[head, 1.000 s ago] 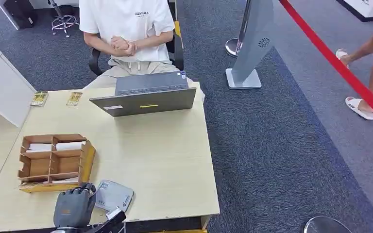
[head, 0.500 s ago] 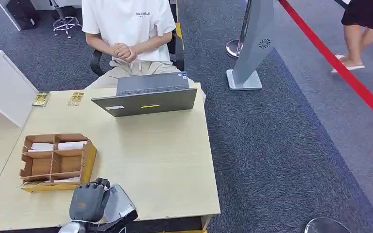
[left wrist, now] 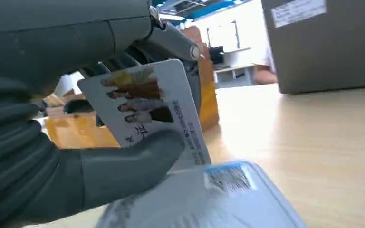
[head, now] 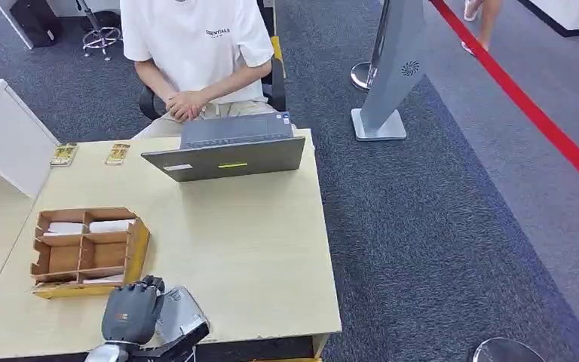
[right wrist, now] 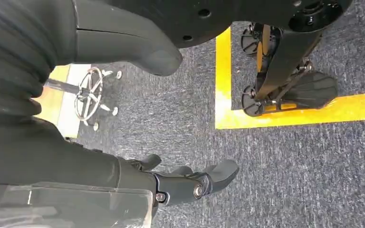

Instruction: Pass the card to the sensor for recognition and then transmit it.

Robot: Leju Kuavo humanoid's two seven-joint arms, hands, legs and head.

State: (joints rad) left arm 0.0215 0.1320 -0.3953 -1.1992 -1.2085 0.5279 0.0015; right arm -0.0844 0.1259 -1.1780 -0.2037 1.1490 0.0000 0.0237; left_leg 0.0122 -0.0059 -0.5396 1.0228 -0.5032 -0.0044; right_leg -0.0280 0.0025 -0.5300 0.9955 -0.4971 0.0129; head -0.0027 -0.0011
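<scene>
My left hand (head: 130,313) hangs at the table's near edge, just above the grey sensor pad (head: 185,315), covering its left part. In the left wrist view a white card (left wrist: 147,107) with printed pictures and text is pinched between the thumb (left wrist: 133,161) and the dark fingers. It stands tilted right over the sensor pad (left wrist: 218,199), with its lower edge close to the pad; whether they touch I cannot tell. My right hand (right wrist: 138,175) hangs beside my body over the carpet, its fingers apart and holding nothing.
A wooden organiser (head: 87,253) stands just left of the hand. A grey laptop (head: 226,147) sits at the table's far edge, and a person (head: 196,45) is seated behind it. Two small cards (head: 62,153) lie at the back left near a white box (head: 4,136). A grey kiosk (head: 392,68) stands on the carpet to the right.
My left hand has moved right with the card, from beside the sensor pad to over it. The seated person's hands dropped lower. A passer-by at the back right walked away.
</scene>
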